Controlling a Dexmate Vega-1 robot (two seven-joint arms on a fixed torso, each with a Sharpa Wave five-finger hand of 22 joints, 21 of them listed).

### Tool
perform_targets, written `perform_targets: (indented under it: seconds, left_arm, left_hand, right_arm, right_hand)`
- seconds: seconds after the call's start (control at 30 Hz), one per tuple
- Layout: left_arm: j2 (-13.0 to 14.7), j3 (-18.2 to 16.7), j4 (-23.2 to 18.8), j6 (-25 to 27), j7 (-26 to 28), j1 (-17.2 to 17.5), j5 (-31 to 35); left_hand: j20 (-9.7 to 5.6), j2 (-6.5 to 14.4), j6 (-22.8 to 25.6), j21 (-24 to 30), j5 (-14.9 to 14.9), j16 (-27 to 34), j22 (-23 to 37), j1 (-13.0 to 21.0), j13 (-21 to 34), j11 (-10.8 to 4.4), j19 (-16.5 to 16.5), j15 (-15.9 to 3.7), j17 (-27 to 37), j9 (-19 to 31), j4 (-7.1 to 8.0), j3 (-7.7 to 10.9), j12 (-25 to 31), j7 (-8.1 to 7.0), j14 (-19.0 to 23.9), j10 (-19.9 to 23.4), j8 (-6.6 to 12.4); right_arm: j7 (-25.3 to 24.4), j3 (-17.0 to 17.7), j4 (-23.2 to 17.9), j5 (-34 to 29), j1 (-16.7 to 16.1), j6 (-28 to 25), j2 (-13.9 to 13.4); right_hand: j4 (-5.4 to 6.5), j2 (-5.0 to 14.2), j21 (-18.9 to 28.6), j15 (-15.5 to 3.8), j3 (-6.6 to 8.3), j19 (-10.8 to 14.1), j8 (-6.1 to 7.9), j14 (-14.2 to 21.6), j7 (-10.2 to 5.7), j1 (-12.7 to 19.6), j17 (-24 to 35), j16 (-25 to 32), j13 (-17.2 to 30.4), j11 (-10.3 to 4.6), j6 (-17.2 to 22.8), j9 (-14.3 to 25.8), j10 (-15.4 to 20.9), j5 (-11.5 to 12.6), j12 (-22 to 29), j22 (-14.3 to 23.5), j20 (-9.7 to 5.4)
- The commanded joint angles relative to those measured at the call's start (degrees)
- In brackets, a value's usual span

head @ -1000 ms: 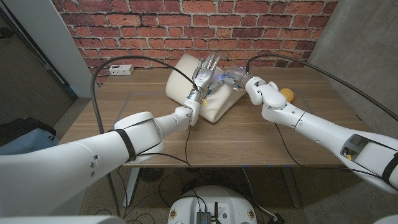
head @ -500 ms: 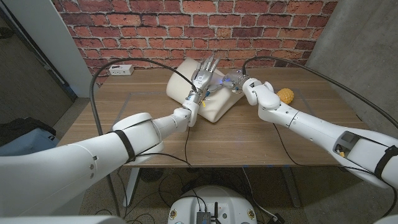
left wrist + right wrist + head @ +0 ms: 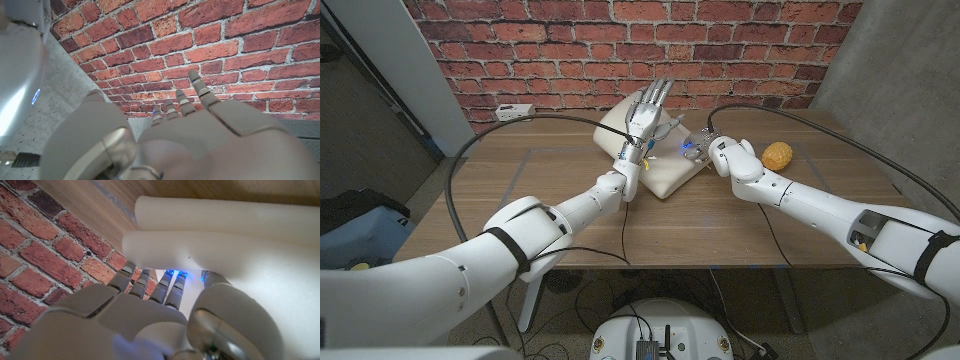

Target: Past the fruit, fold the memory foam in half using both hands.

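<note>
foam (image 3: 665, 172) lies doubled over at surface (image 3: 720, 215) rear, near brick wall, fruit (image 3: 777, 155) off to its right. left robot hand (image 3: 645, 118) above it, fingers spread. right robot hand (image 3: 696, 148) rests against foam's right edge.

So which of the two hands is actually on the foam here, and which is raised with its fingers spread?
The right hand is at the memory foam, its fingers against the folded layers. The left hand is the raised one, fingers straight and spread toward the brick wall.
</note>
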Motion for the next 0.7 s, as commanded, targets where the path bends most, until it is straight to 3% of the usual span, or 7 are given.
perform_targets:
  seconds: [0.03,0.1,0.33,0.7]
  left_arm:
    - [8.62,-3.01,-16.89,-6.03,-3.37,5.78,-4.98]
    - [10.46,-1.71,-20.21,-4.37,-3.83,6.41,-7.50]
    - [15.44,0.35,-29.42,-2.10,-5.89,8.38,-14.59]
    - [20.68,-2.80,-41.48,-4.06,-14.43,12.80,-26.58]
  left_hand:
    - [0.40,3.69,7.07,-0.79,-0.41,0.02,0.03,2.91,-0.02,-0.47,1.93,-4.05,-0.07,0.01,-1.92,2.47,0.80,-1.66,3.69,5.70,1.13]
    - [1.40,4.25,8.83,-1.30,-0.77,-0.25,0.08,3.22,-0.03,-0.13,1.51,-3.43,-0.01,-0.01,-2.24,2.92,0.69,-1.46,3.76,6.43,1.22]
    - [2.14,4.29,10.32,-1.78,-1.42,-0.23,0.14,2.86,-0.05,0.29,1.33,-2.52,0.06,-0.03,-2.29,2.94,0.74,-1.29,4.43,7.79,1.06]
    - [2.95,4.33,10.61,-2.50,-2.19,-0.69,0.20,1.84,-0.06,0.67,0.53,-1.19,0.16,-0.05,-1.92,2.72,0.09,-1.53,3.61,7.41,0.40]
  right_arm:
    - [-0.92,-0.77,2.64,1.31,1.13,0.15,0.89]
    - [-0.89,-0.84,3.02,1.72,1.33,0.22,1.09]
    - [-1.67,-1.01,2.97,2.39,1.40,0.21,0.80]
    - [-2.38,-0.54,1.70,3.09,0.90,-1.34,-0.03]
  right_hand:
    - [0.04,0.23,-0.27,-3.97,-0.68,0.26,0.10,0.45,-0.06,-0.17,0.15,-0.10,0.14,0.12,-0.47,0.23,-0.26,0.53,0.05,0.10,0.63]
    - [0.12,0.28,-0.27,-3.97,-0.89,0.27,0.09,0.44,-0.06,-0.34,0.20,-0.11,0.14,0.14,-0.57,0.23,-0.39,0.62,0.00,0.11,0.65]
    - [0.27,0.39,-0.27,-3.75,-1.41,0.34,0.00,0.36,-0.04,-0.74,0.31,-0.17,0.14,0.13,-1.00,0.23,-0.69,0.84,-0.08,0.11,0.80]
    - [0.35,0.77,-0.27,-3.71,-1.91,0.40,-0.02,0.27,-0.06,-0.99,0.38,-0.23,0.15,0.22,-1.36,0.23,-1.24,1.11,-0.21,0.12,0.82]
